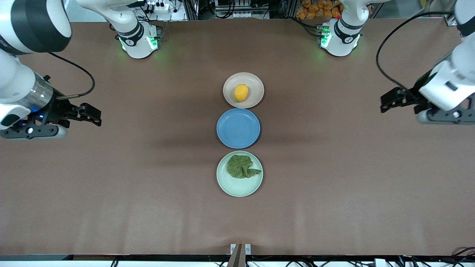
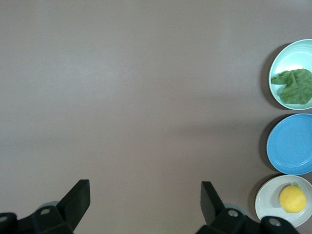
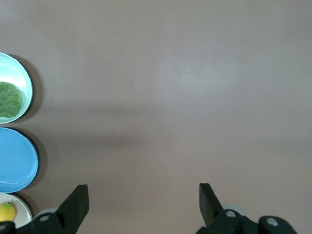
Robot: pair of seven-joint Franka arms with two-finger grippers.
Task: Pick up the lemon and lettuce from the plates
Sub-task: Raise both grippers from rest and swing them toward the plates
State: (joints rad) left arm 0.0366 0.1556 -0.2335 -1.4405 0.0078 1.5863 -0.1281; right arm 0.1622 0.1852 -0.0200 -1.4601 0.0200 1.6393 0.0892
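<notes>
The left gripper [image 1: 387, 102] and the right gripper [image 1: 92, 115] both hang wide open and empty over bare table, well apart from the plates. Nothing is picked yet: the lemon [image 1: 241, 92] lies on the beige plate [image 1: 256, 83], and the lettuce [image 1: 242, 166] on the mint plate [image 1: 237, 189], which is nearer the front camera, with a blue plate [image 1: 238, 128] between.

Yellow lemon [image 1: 241, 92] sits on the beige plate [image 1: 256, 83]. Crumpled green lettuce [image 1: 242, 167] lies on the mint plate [image 1: 237, 189], nearer the front camera.

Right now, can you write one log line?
lemon on beige plate | lettuce on mint plate | left gripper open, moving | right gripper open, moving
</notes>
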